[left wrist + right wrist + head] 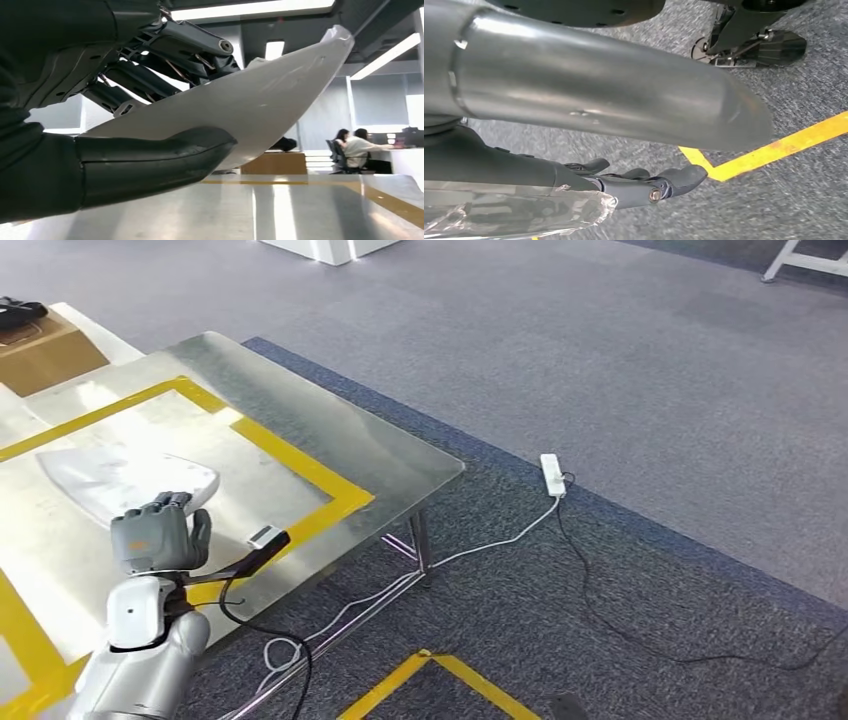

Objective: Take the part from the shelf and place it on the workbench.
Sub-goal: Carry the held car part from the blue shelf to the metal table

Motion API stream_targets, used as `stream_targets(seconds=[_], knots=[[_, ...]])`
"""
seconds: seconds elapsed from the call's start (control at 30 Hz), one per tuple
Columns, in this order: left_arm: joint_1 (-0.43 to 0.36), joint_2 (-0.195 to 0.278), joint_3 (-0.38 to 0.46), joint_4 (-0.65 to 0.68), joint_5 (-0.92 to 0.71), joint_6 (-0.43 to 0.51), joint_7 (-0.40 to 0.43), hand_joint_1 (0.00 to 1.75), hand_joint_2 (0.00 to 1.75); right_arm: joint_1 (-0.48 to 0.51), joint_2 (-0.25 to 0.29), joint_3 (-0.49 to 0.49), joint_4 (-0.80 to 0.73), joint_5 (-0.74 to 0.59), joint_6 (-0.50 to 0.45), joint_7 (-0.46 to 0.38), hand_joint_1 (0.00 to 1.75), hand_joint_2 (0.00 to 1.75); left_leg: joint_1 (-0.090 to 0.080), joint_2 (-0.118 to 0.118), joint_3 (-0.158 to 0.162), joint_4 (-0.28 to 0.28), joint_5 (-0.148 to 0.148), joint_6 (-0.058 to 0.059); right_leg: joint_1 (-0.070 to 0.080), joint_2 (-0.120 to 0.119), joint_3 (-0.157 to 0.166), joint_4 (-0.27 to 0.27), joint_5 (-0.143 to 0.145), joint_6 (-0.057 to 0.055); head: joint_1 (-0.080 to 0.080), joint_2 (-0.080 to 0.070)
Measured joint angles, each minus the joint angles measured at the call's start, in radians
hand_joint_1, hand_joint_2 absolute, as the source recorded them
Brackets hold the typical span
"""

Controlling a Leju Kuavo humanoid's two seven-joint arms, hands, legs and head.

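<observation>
While the head view shows the left hand [152, 536] over the desk [330, 455], the left wrist view shows it gripping the part [260, 100]; the right hand [634, 187] hangs empty, fingers loosely apart.

the scene is evenly and brightly lit from ceiling strip lights [250, 9], which are blown out to white. soft glare is spread over the metal workbench [330, 440] beyond the fingers [165, 505]. shadows are faint. near the fingers [674, 180] of the right hand, its grey thumb is rendered blurred.
</observation>
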Motion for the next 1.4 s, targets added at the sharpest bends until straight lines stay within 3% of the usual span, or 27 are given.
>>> stream_targets(seconds=[0.07,0.1,0.13,0.17,0.23,0.3,0.37,0.4,0.47,0.53,0.57,0.6,0.63,0.67,0.73,0.8,0.83,0.9,0.97,1.03,1.1,1.13,1.2,1.27,1.33,1.4], knots=[[0.001,0.000,0.000,0.001,-0.001,-0.002,0.000,1.75,1.75,0.002,0.000,0.000,0.000,0.001,0.000,0.000,0.00,0.00,0.003,0.016,-0.058,0.112,-0.038,-0.004,0.003,-0.027,0.002,0.000,-0.004,-0.004,-0.001,0.000],[0.002,0.000,0.000,0.002,-0.001,-0.003,0.000,1.75,1.75,0.002,-0.001,0.000,0.000,0.002,0.000,0.000,0.00,0.00,0.004,0.018,-0.067,0.128,-0.032,-0.004,0.003,-0.040,0.004,0.000,-0.006,-0.004,-0.001,0.000],[0.003,0.000,0.000,0.002,-0.001,-0.003,0.000,1.75,1.75,0.002,-0.001,0.000,0.000,0.002,0.000,0.001,0.00,0.00,0.004,0.021,-0.055,0.105,-0.008,-0.002,0.004,-0.053,0.007,0.000,-0.009,-0.004,-0.001,0.000],[0.003,0.000,0.000,0.003,-0.001,-0.004,0.001,1.75,1.75,0.001,-0.001,0.000,0.000,0.002,0.000,0.001,0.00,0.00,0.003,0.030,-0.025,0.048,0.028,0.003,0.005,-0.064,0.012,0.000,-0.012,-0.002,-0.001,0.000],[-0.001,0.000,0.000,0.003,-0.001,-0.004,0.001,1.75,1.75,0.001,0.000,0.000,0.000,0.002,0.000,0.001,0.00,0.00,-0.008,0.074,0.045,-0.080,0.077,0.017,0.009,-0.085,0.022,0.001,-0.020,0.004,-0.002,0.000],[-0.005,0.000,0.000,0.003,-0.001,-0.004,0.001,1.75,1.75,0.000,0.000,0.000,0.000,0.003,0.000,0.001,0.00,0.00,-0.019,0.101,0.073,-0.138,0.079,0.027,0.014,-0.106,0.026,0.000,-0.026,0.013,0.000,0.000],[-0.004,0.001,0.000,0.003,-0.002,-0.004,0.001,1.75,1.75,-0.003,0.000,0.000,0.000,0.003,0.000,0.001,0.00,0.00,-0.019,0.081,0.074,-0.147,0.077,0.033,0.015,-0.124,0.030,-0.003,-0.031,0.023,0.002,0.000],[-0.003,0.002,0.001,0.003,-0.002,-0.004,0.001,1.75,1.75,-0.005,0.000,0.000,0.000,0.003,0.000,0.001,0.00,0.00,-0.017,0.069,0.076,-0.151,0.079,0.037,0.013,-0.114,0.030,0.002,-0.037,0.028,0.004,0.000],[-0.006,0.002,0.001,0.003,-0.004,-0.004,0.001,1.75,1.75,-0.006,0.000,0.000,0.000,0.003,0.000,0.001,0.00,0.00,-0.009,0.047,0.081,-0.158,0.082,0.047,0.010,-0.065,0.003,0.061,-0.074,0.036,0.007,0.000],[-0.007,-0.001,0.000,0.003,-0.006,-0.004,0.001,1.75,1.75,-0.004,0.000,0.000,0.000,0.003,0.000,0.001,0.00,0.00,-0.007,0.024,0.082,-0.158,0.081,0.053,0.009,-0.026,-0.066,0.193,-0.132,0.038,0.011,0.000],[-0.005,-0.001,-0.001,0.003,-0.007,-0.004,0.001,1.75,1.75,-0.003,0.000,0.000,0.000,0.003,0.000,0.001,0.00,0.00,-0.008,0.010,0.082,-0.158,0.080,0.054,0.009,-0.021,-0.100,0.249,-0.148,0.040,0.013,0.000],[-0.004,-0.002,0.000,0.004,-0.008,-0.004,0.001,1.75,1.75,-0.001,0.000,0.000,0.000,0.003,0.000,0.001,0.00,0.00,-0.008,-0.003,0.083,-0.158,0.080,0.054,0.009,-0.020,-0.120,0.275,-0.145,0.040,0.013,0.000],[-0.002,-0.002,0.000,0.004,-0.008,-0.004,0.001,1.75,1.75,0.000,0.000,0.000,0.000,0.003,0.000,0.001,0.00,0.00,-0.008,-0.018,0.084,-0.157,0.079,0.053,0.009,-0.018,-0.121,0.260,-0.120,0.039,0.013,0.000],[-0.001,-0.002,0.000,0.004,-0.008,-0.004,0.001,1.75,1.75,0.000,0.000,0.000,0.000,0.003,0.000,0.001,0.00,0.00,-0.008,-0.032,0.087,-0.157,0.078,0.052,0.009,-0.014,-0.104,0.209,-0.080,0.037,0.013,0.000],[-0.002,-0.002,0.000,0.004,-0.008,-0.004,0.001,1.75,1.75,-0.001,-0.001,0.000,0.000,0.003,0.000,0.001,0.00,0.00,-0.005,-0.056,0.090,-0.156,0.075,0.046,0.004,0.027,-0.049,0.078,-0.014,0.033,0.012,0.000],[-0.003,-0.002,0.000,0.004,-0.008,-0.005,0.001,1.75,1.75,-0.001,-0.001,0.000,0.000,0.003,0.000,0.001,0.00,0.00,-0.002,-0.078,0.084,-0.151,0.075,0.035,0.000,0.072,-0.014,0.011,0.000,0.029,0.011,0.000],[-0.002,-0.002,0.000,0.004,-0.008,-0.005,0.001,1.75,1.75,-0.001,-0.001,0.000,0.000,0.003,0.000,0.002,0.00,0.00,0.001,-0.089,0.080,-0.151,0.077,0.028,0.000,0.078,-0.009,0.006,-0.004,0.027,0.011,0.000],[0.000,-0.001,0.000,0.004,-0.008,-0.005,0.001,1.75,1.75,-0.001,-0.001,0.000,0.000,0.003,0.000,0.003,0.00,0.00,0.003,-0.102,0.075,-0.150,0.077,0.014,0.000,0.058,0.001,-0.004,-0.001,0.019,0.011,0.000],[-0.001,0.001,0.000,0.005,-0.008,-0.004,0.001,1.75,1.75,-0.002,0.000,-0.001,0.000,0.003,0.000,0.002,0.00,0.00,0.001,-0.060,0.054,-0.108,0.050,0.003,-0.002,0.031,0.010,-0.012,0.000,0.007,0.004,0.000],[-0.004,0.002,0.000,0.005,-0.008,-0.005,0.001,1.75,1.75,0.000,0.000,-0.001,0.000,0.004,0.000,0.002,0.00,0.00,0.001,-0.002,-0.005,0.010,-0.006,-0.006,0.000,0.002,0.017,-0.015,-0.004,-0.003,-0.003,0.000],[-0.001,0.002,0.000,0.005,-0.008,-0.005,0.001,1.75,1.75,0.002,-0.001,-0.001,0.000,0.003,0.000,0.002,0.00,0.00,0.006,0.017,-0.063,0.118,-0.036,-0.012,0.002,-0.027,0.022,-0.015,-0.010,-0.006,-0.003,0.000],[0.001,0.002,0.000,0.005,-0.008,-0.005,0.001,1.75,1.75,0.002,-0.001,-0.001,0.000,0.003,0.000,0.002,0.00,0.00,0.007,0.020,-0.069,0.126,-0.025,-0.013,0.003,-0.040,0.025,-0.015,-0.013,-0.005,-0.003,0.000],[0.002,0.002,0.001,0.006,-0.008,-0.005,0.001,1.75,1.75,0.001,-0.001,-0.001,0.000,0.003,0.000,0.002,0.00,0.00,0.006,0.033,-0.024,0.035,0.042,-0.007,0.005,-0.063,0.035,-0.015,-0.020,-0.003,-0.004,0.000],[-0.002,0.003,0.001,0.006,-0.008,-0.006,0.001,1.75,1.75,0.001,-0.001,-0.001,0.000,0.003,0.000,0.002,0.00,0.00,-0.004,0.070,0.045,-0.094,0.090,0.007,0.009,-0.083,0.045,-0.015,-0.029,0.004,-0.004,0.000],[-0.005,0.002,0.001,0.006,-0.007,-0.006,0.001,1.75,1.75,-0.001,-0.001,-0.001,0.000,0.003,0.000,0.002,0.00,0.00,-0.013,0.090,0.072,-0.149,0.091,0.018,0.015,-0.103,0.051,-0.016,-0.035,0.013,-0.001,0.000],[-0.004,0.004,0.001,0.006,-0.006,-0.007,0.002,1.75,1.75,-0.005,-0.001,-0.001,0.000,0.004,0.000,0.002,0.00,0.00,-0.011,0.072,0.075,-0.159,0.091,0.027,0.015,-0.121,0.055,-0.021,-0.041,0.024,0.001,0.000]])
